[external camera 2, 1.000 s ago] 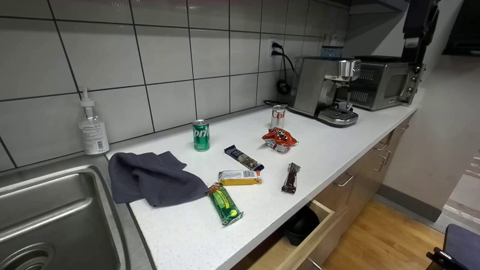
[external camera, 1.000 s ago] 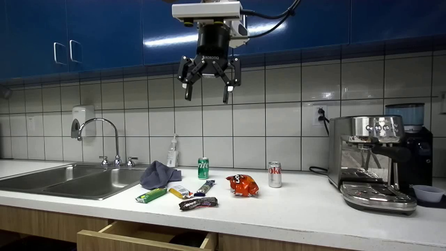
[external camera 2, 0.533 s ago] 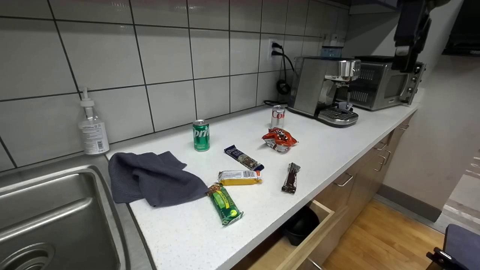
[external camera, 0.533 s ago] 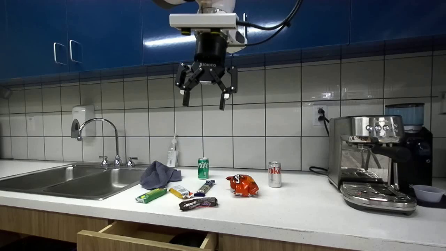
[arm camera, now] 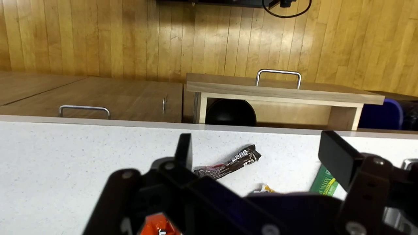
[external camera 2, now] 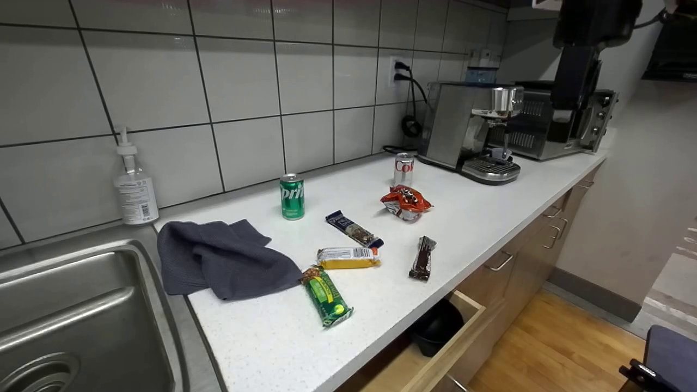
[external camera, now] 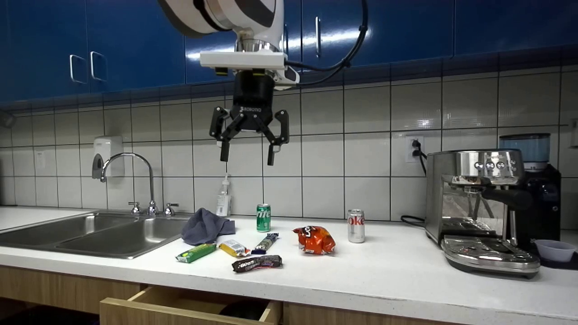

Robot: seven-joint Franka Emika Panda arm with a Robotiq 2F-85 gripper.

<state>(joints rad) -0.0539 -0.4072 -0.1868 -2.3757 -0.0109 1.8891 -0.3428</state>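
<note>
My gripper (external camera: 247,158) is open and empty, pointing down, high above the counter. In the wrist view its fingers (arm camera: 258,153) stand wide apart, with a dark brown bar (arm camera: 228,164) on the counter below, between them. A green bar (arm camera: 325,182) is partly hidden by a finger, and an orange chip bag (arm camera: 159,224) shows behind the linkage. In both exterior views a yellow-white bar (external camera 2: 348,258), a blue bar (external camera 2: 354,229), a green Sprite can (external camera 2: 292,197), a silver Coke can (external camera 2: 403,170) and a grey cloth (external camera 2: 223,258) rest on the counter. My gripper touches nothing.
A drawer (external camera 2: 452,354) below the counter stands open with a black bowl (external camera 2: 438,326) inside. A steel sink (external camera: 113,239) and faucet are beside the cloth. A soap bottle (external camera 2: 135,185) stands near the wall. An espresso machine (external camera: 474,203) stands at the opposite end, before a microwave (external camera 2: 561,120).
My gripper has moved down and, in an exterior view, toward the sink side, staying open. The things on the counter and the open drawer have not moved.
</note>
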